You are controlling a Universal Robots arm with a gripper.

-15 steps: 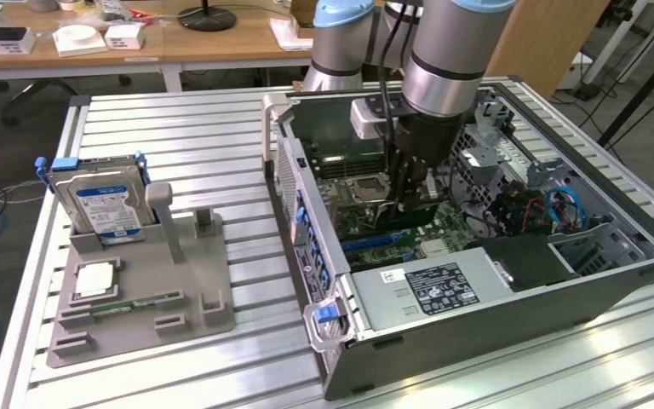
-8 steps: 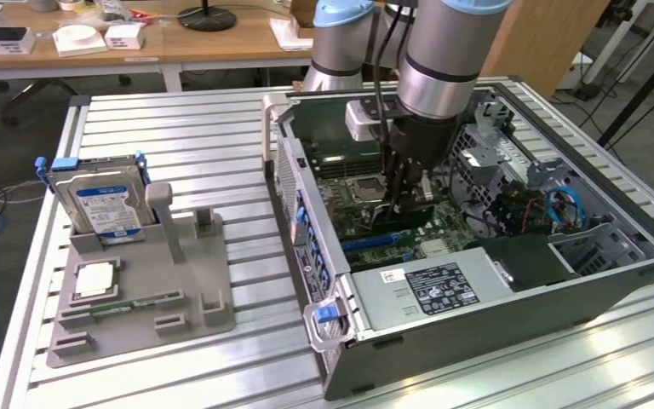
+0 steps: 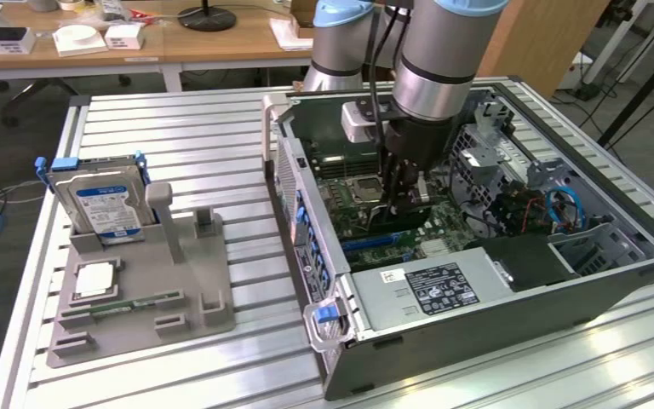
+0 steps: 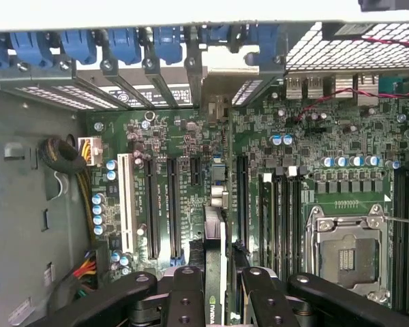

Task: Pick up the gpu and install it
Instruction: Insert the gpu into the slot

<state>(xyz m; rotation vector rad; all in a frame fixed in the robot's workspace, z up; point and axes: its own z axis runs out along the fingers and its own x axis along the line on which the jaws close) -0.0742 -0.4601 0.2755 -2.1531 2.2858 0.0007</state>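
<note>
parts tray (image 3: 208, 294): sat off on the exterior view's left, hard drive (image 3: 102, 204) parked in it, well away from my tool.
gripper (image 4: 221, 289): I had it narrow, pinched on the gpu (image 4: 217, 238).
gpu: edge-on under the fingers, inside the open case (image 3: 633, 247).
alignment: card's long axis ran parallel to the slots (image 4: 172, 204), hanging right over them, looked close to lined up.

Gpu (image 4: 217, 272): thin dark green card, held edge-on between the gripper (image 4: 221, 300) fingers, standing upright over the motherboard slots inside the open computer case. Seen in the exterior view as a dark board (image 3: 401, 217) below the gripper, near the blue slots.
</note>
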